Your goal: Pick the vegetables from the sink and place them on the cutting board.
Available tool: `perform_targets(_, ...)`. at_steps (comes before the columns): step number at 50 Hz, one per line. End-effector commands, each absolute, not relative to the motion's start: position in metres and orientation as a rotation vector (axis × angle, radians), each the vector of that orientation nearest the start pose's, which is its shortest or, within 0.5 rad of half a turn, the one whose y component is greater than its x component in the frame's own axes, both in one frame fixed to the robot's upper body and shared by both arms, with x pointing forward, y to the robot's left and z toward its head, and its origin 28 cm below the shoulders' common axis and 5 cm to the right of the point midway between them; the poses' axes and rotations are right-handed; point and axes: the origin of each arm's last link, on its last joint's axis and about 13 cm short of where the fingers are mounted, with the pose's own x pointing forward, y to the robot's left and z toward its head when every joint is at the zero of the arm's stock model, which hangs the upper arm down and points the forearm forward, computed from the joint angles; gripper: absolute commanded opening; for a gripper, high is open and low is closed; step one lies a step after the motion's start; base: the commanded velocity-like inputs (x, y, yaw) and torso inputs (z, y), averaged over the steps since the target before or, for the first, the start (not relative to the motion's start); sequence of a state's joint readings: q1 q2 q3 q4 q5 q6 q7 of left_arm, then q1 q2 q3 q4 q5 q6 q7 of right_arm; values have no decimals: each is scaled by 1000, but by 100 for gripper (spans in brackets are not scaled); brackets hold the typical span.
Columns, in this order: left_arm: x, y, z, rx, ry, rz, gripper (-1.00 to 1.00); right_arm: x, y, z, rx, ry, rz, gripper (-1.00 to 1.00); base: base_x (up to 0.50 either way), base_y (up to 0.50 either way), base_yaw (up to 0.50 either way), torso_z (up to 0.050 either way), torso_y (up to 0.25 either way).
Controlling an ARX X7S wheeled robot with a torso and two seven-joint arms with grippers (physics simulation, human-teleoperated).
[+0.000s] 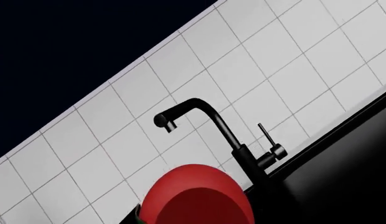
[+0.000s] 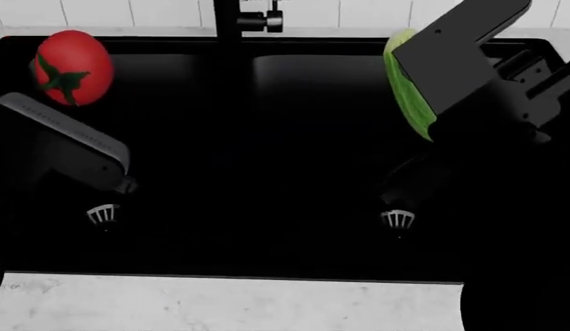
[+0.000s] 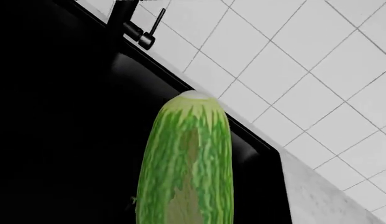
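One matte black double-basin sink point(image 2: 294, 265), taken as the landmark for every entry; two small silver drain grates, one in the left basin point(image 2: 102, 214) and one in the right basin point(image 2: 397, 219). One black angled faucet point(image 2: 240, 17) with a thin lever handle, standing at the sink's back rim on the divider between the basins, backed by a white tiled wall point(image 1: 292, 70). One round glossy red tomato point(image 2: 73, 67) with a dark green star-shaped stem, over the back left corner of the sink, just ahead of my left gripper point(image 2: 69, 96); in my left wrist view the tomato point(image 1: 199, 198) fills the near foreground with the faucet point(image 1: 224, 140) behind it. My left fingers hold the tomato. One light-green streaked oblong vegetable point(image 2: 406, 86), cucumber-like, over the back right part of the sink, its side against my right gripper point(image 2: 422, 103); in my right wrist view the vegetable point(image 3: 186, 168) runs lengthwise away from the camera, pale rounded tip toward the sink's rear rim. My right fingers likewise hold the vegetable. One pale speckled stone counter point(image 2: 229, 303), along the sink's front edge.
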State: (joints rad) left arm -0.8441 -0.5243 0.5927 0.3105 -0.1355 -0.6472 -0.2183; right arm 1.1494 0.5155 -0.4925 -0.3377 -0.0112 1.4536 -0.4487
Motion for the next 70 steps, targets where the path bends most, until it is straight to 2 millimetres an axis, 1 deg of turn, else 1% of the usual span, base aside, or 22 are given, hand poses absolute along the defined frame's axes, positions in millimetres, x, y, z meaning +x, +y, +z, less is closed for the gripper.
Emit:
perform_targets(1, 305, 219, 221, 572, -351, -95, -100, 288, -172, 297, -588, 191, 80, -100, 0, -500, 0, 0, 0)
perform_targets(5, 304, 218, 218, 546, -323, -110, -100, 287, -173, 295, -583, 181, 70, -100, 0, -500, 0, 0, 0)
perform_targets(8, 298, 215, 217, 494, -282, -149, -100, 287, -171, 289, -574, 176, 60, -100, 0, -500, 0, 0, 0)
perform_targets(11, 296, 213, 220, 455, -268, -166, -100, 288, -169, 285, -579, 185, 52, -100, 0, -500, 0, 0, 5)
perform_targets(15, 298, 209, 216, 469, -276, -177, -100, 286, -167, 276, -567, 202, 5, -100, 0, -500, 0, 0, 0)
perform_targets(17, 299, 208, 216, 465, -272, -179, -100, 283, -165, 269, -599, 223, -15, -100, 0, -500, 0, 0, 0)
perform_targets(18, 299, 207, 216, 466, -262, -186, -100, 282, -164, 269, -606, 232, -25, -100, 0, -500, 0, 0, 0)
perform_targets(19, 297, 207, 218, 473, -267, -181, -100, 279, -164, 271, -631, 236, -45, -100, 0, -500, 0, 0, 0)
perform_targets(22, 294, 210, 228, 458, -291, -168, -100, 278, -167, 279, -646, 237, -65, -100, 0, -500, 0, 0, 0)
perform_targets(24, 294, 211, 230, 449, -296, -169, -100, 275, -167, 285, -639, 232, -68, -100, 0, -500, 0, 0, 0)
perform_targets(26, 296, 211, 229, 447, -298, -164, -100, 271, -166, 287, -645, 230, -75, -100, 0, -500, 0, 0, 0)
perform_targets(30, 299, 209, 223, 448, -297, -173, -100, 270, -163, 284, -646, 229, -70, -100, 43, -500, 0, 0, 0)
perform_targets(32, 299, 209, 222, 448, -291, -175, -100, 271, -162, 287, -646, 211, -79, -100, 61, -500, 0, 0, 0)
perform_targets(38, 295, 208, 221, 453, -294, -180, -100, 266, -164, 284, -631, 209, -108, -100, 70, -500, 0, 0, 2)
perform_targets(42, 292, 207, 224, 477, -303, -182, -100, 263, -168, 280, -610, 233, -105, -100, 70, -500, 0, 0, 0)
perform_targets(48, 287, 207, 228, 485, -312, -172, -100, 257, -170, 282, -588, 235, -109, -100, 83, -500, 0, 0, 2)
perform_targets(51, 285, 206, 229, 482, -317, -176, -100, 255, -170, 287, -584, 226, -114, -100, 89, -500, 0, 0, 0)
perform_targets(61, 286, 206, 228, 483, -320, -177, -100, 257, -166, 289, -587, 227, -106, -100, 56, -500, 0, 0, 1)
perform_targets(66, 284, 204, 228, 479, -325, -187, -100, 255, -167, 292, -580, 226, -116, -100, 37, -500, 0, 0, 0)
perform_targets(70, 282, 202, 230, 480, -334, -196, -100, 255, -167, 289, -581, 242, -115, -100, 0, -500, 0, 0, 2)
